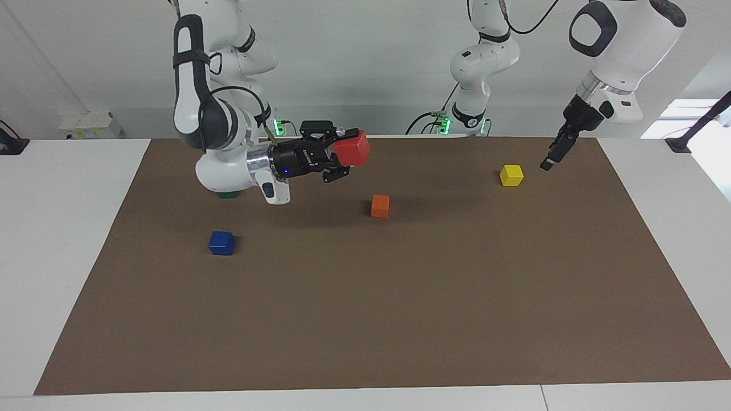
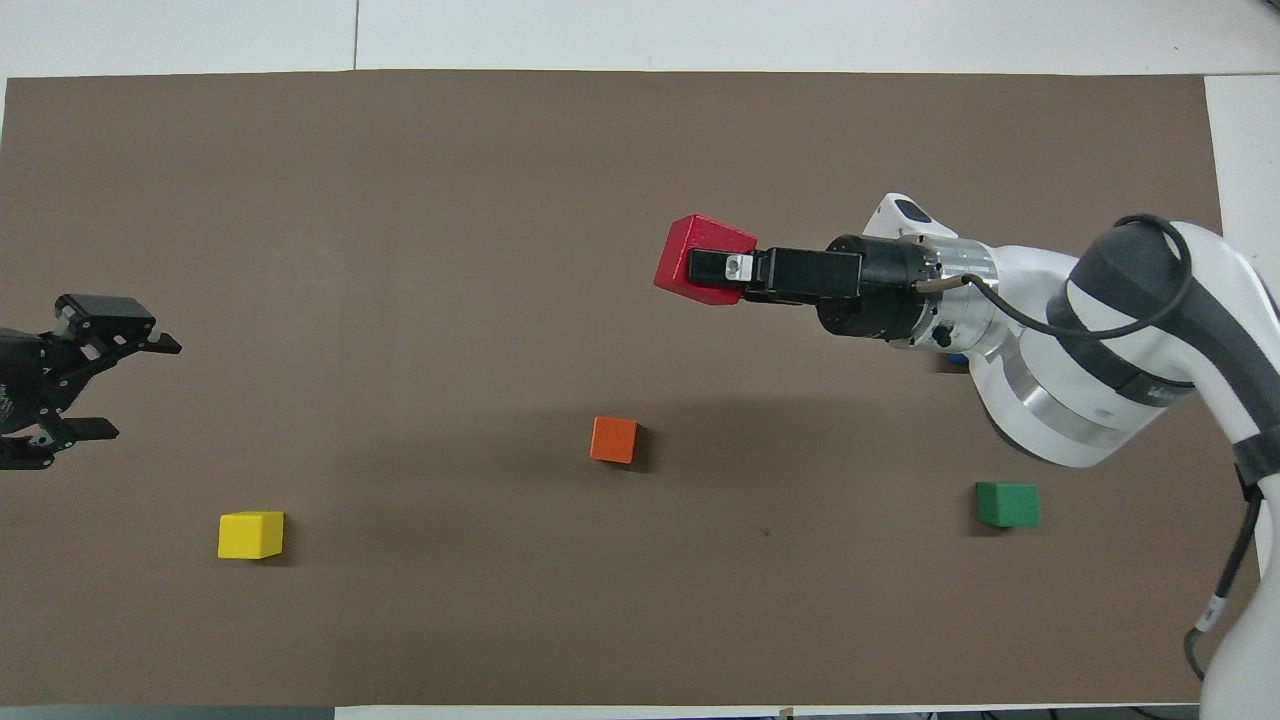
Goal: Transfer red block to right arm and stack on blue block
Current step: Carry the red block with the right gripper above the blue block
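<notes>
- Right arm (image 1: 211,114) reaches high over the mat, wrist turned level, right gripper (image 1: 348,153) pointing sideways, fingers clamped on the red block (image 1: 352,148).
- Left arm (image 1: 622,40) waits raised, left gripper (image 1: 549,161) angled down, fingers spread, holding nothing.

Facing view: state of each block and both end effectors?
red block: held in the air, clamped by the right end effector
right end effector: shut on red block, wrist horizontal
left end effector: open, empty, raised over the left arm's end of the mat
blue block: on mat, nothing stacked on it
orange block: on mat
yellow block: on mat
green block: on mat
</notes>
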`<action>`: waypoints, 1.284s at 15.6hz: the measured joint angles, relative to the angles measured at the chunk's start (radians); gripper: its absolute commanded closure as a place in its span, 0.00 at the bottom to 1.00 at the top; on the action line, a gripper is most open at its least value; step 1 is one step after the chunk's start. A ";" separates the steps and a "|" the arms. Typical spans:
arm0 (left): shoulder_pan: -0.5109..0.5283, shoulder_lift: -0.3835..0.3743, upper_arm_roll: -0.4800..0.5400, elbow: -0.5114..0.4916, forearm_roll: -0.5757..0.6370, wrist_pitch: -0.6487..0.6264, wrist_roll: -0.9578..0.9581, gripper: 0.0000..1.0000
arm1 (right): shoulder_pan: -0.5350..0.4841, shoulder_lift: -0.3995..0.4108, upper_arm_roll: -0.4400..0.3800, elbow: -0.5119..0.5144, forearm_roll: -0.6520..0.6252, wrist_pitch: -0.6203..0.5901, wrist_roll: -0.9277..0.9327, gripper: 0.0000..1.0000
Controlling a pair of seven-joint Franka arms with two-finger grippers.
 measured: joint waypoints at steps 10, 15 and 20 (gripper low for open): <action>-0.141 0.227 -0.013 0.263 0.246 -0.191 0.200 0.00 | -0.067 -0.207 -0.008 0.130 -0.937 0.114 0.574 1.00; -0.343 0.227 0.215 0.273 0.248 -0.137 0.251 0.00 | -0.072 -0.244 -0.008 0.149 -1.338 0.072 0.679 1.00; -0.394 0.249 0.249 0.327 0.248 -0.121 0.339 0.00 | -0.072 -0.242 -0.006 0.149 -1.692 0.030 0.739 1.00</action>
